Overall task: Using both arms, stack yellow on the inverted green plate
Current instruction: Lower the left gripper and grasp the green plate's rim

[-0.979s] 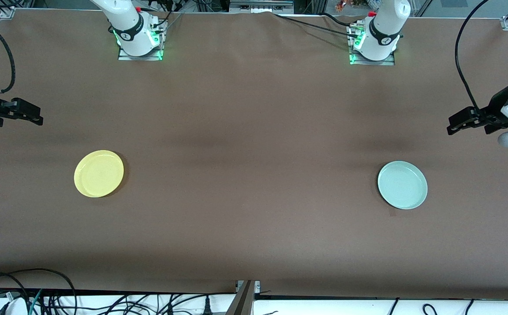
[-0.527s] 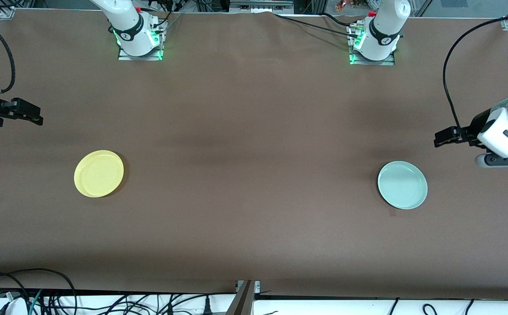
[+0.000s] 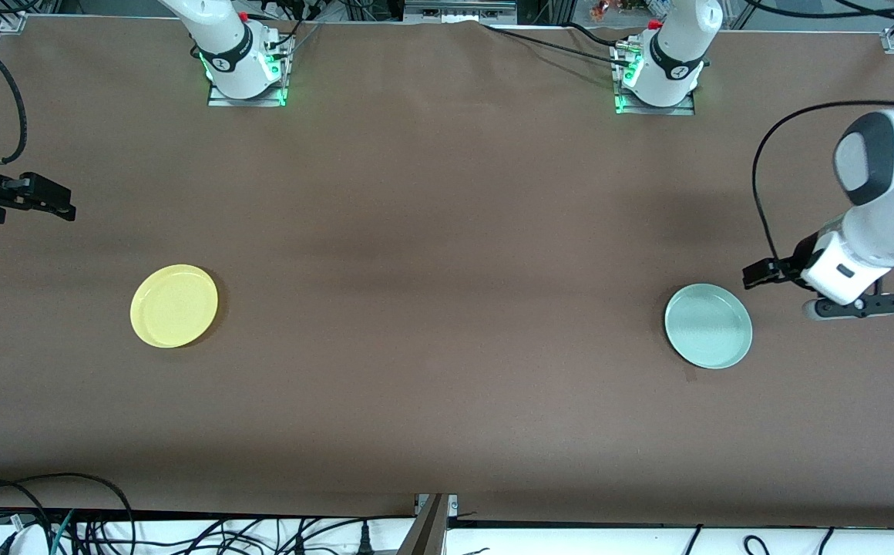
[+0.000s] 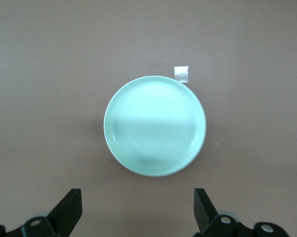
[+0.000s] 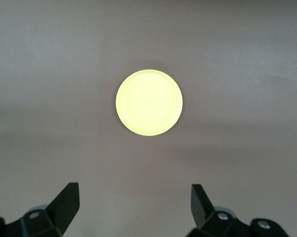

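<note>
The yellow plate [image 3: 174, 305] lies rim up on the brown table toward the right arm's end; it also shows in the right wrist view [image 5: 149, 102]. The pale green plate [image 3: 708, 325] lies rim up toward the left arm's end, and shows in the left wrist view [image 4: 155, 125]. My left gripper [image 3: 755, 275] is open and empty, in the air beside the green plate's edge. Its own view shows it [image 4: 137, 210] wide open short of the plate. My right gripper [image 3: 62, 208] is open and empty [image 5: 135, 207], up over the table's end, apart from the yellow plate.
A small square of clear tape [image 4: 181, 73] sticks to the table right beside the green plate; it also shows in the front view [image 3: 692, 376]. Cables [image 3: 46, 524] hang along the table's edge nearest the front camera. The arm bases [image 3: 247, 69] stand at the table's edge farthest from that camera.
My left arm has swung in from the table's end and down toward the green plate. The right arm and both plates have not moved.
</note>
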Controlling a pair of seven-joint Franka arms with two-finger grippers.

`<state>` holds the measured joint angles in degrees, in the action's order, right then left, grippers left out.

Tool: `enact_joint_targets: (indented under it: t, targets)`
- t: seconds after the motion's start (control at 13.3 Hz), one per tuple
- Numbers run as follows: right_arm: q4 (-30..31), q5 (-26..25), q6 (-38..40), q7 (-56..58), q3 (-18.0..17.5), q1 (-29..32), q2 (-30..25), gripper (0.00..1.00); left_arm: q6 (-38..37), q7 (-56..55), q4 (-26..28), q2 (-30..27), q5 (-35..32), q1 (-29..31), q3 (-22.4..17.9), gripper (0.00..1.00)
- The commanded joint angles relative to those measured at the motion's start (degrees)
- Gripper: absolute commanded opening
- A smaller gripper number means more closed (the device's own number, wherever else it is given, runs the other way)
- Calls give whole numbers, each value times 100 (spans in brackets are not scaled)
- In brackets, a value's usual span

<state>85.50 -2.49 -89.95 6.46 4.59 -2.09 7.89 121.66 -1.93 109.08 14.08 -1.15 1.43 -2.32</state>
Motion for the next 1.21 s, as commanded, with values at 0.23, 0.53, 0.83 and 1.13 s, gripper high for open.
enact_joint_targets:
  t: [0.23, 0.53, 0.83, 1.13]
  targets:
    - [-112, 82, 13, -13, -2, 59, 98, 100, 1130, 0, 246, 814, -210, 129, 21, 100]
    - [-112, 91, 21, 4, -2, 59, 125, 100, 1887, 183, 255, 1413, -210, 358, 30, 100]
    - [-112, 91, 21, -4, -2, 59, 125, 100, 2282, 869, 202, 1720, -210, 692, 56, 100]
    - [-112, 100, 13, -4, -11, 50, 125, 100, 2398, 914, 193, 1800, -210, 692, 56, 100]
